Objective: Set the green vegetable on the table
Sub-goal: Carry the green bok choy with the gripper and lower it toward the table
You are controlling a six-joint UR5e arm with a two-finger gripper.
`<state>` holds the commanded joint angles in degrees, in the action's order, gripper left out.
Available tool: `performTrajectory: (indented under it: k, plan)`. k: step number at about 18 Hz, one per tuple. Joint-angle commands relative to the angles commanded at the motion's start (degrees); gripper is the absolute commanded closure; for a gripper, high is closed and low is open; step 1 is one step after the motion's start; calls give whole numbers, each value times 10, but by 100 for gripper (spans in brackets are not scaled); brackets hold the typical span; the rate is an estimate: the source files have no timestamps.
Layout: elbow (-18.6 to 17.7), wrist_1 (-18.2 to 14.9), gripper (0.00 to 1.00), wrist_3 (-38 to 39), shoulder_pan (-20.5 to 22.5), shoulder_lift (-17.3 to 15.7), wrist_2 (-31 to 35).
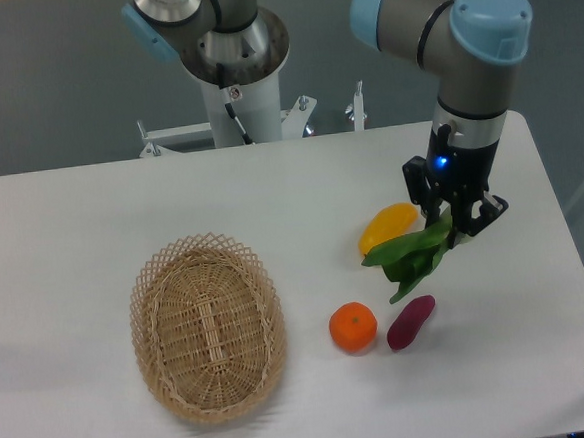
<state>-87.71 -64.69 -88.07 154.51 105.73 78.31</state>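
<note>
The green vegetable (411, 258) has dark green leaves that hang down to the left, above the white table (91, 213). Its stalk end is between the fingers of my gripper (451, 230), which is shut on it at the table's right side. The leaves hang just over the purple piece and beside the yellow fruit. I cannot tell whether the leaf tips touch the tabletop.
A yellow elongated fruit (385, 227) lies just left of the gripper. A purple eggplant-like piece (411, 322) and an orange fruit (353, 326) lie below it. An oval wicker basket (207, 327) stands at the left front. The robot base (234, 83) is at the back.
</note>
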Motion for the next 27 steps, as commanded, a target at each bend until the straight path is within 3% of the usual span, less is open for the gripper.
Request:
performTrajectory:
  k: [8, 15, 21, 27]
  plan:
    - [-1, 4, 59, -1, -2, 4, 0]
    - [-6, 39, 59, -35, 8, 26, 1]
    - [-15, 111, 59, -121, 45, 84, 3]
    - [-84, 204, 59, -241, 85, 112, 1]
